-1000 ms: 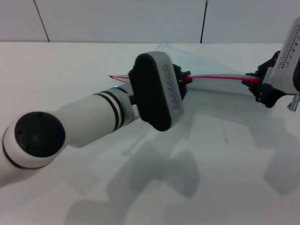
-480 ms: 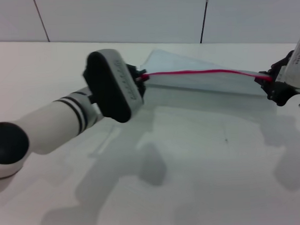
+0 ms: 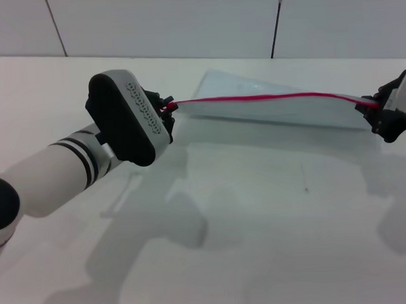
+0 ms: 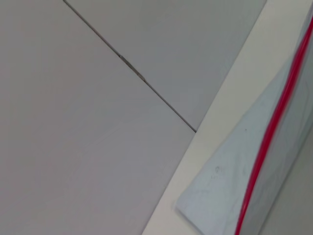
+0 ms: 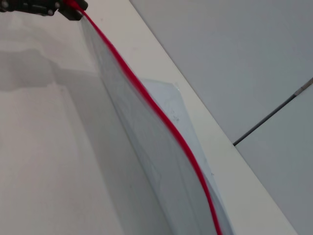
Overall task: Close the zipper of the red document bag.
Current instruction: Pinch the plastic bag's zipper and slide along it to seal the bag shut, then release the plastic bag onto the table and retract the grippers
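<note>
Both grippers, left (image 3: 169, 108) and right (image 3: 379, 107), pinch opposite ends of the red document bag's (image 3: 275, 112) zipper (image 3: 268, 97); no writing legible.

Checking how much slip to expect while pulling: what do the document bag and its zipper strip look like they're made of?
The red document bag looks like thin, flexible translucent plastic, pale grey-blue with a matte, frosted look; it sags between the left gripper and right gripper. The zipper looks like a narrow bright red plastic strip along the raised edge, smooth; its teeth or track cannot be made out.
</note>
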Controlling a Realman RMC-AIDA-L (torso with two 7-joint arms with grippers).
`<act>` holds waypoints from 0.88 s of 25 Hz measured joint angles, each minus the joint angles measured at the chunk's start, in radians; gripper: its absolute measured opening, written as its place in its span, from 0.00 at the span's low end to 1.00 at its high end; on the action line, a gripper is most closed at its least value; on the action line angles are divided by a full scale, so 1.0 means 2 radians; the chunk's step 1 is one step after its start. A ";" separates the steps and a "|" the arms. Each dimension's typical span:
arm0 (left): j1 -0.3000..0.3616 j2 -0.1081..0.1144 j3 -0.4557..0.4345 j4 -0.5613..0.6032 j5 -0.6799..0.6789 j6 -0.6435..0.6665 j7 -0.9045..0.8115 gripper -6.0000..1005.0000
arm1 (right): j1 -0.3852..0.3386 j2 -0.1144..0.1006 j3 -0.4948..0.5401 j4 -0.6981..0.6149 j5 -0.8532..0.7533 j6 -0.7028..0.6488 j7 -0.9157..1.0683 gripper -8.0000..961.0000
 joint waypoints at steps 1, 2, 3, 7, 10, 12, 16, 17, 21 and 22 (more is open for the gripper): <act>0.001 0.000 0.000 0.000 0.000 0.000 0.000 0.09 | 0.000 0.000 0.000 0.000 0.000 0.000 0.000 0.06; 0.002 0.000 0.000 -0.001 0.000 0.000 0.000 0.09 | 0.000 0.000 0.000 0.000 0.000 0.000 0.000 0.06; 0.003 0.000 0.000 0.000 0.000 0.000 0.000 0.09 | 0.000 0.000 0.000 0.000 0.000 0.000 0.000 0.06; 0.004 -0.001 -0.006 0.002 0.000 0.000 -0.002 0.09 | 0.000 0.000 0.001 0.000 0.000 -0.003 -0.002 0.09; 0.004 -0.002 -0.009 0.002 -0.001 0.001 -0.003 0.09 | 0.002 0.000 -0.001 0.004 -0.003 -0.008 -0.004 0.11; 0.001 -0.002 -0.011 0.003 -0.012 0.001 -0.008 0.09 | 0.004 0.000 -0.001 0.008 -0.009 -0.010 0.001 0.13; -0.003 -0.003 -0.020 0.000 -0.024 0.006 -0.011 0.10 | 0.007 0.000 0.001 0.017 -0.031 -0.011 0.030 0.17; -0.004 -0.003 -0.022 -0.001 -0.026 0.007 -0.011 0.10 | 0.007 0.000 0.001 0.018 -0.034 -0.010 0.035 0.18; -0.006 -0.003 -0.028 -0.002 -0.051 0.012 -0.012 0.16 | 0.005 0.001 -0.002 0.015 -0.038 -0.008 0.043 0.21; -0.006 -0.003 -0.028 -0.002 -0.051 0.012 -0.012 0.18 | 0.004 0.001 -0.002 0.013 -0.037 -0.008 0.044 0.22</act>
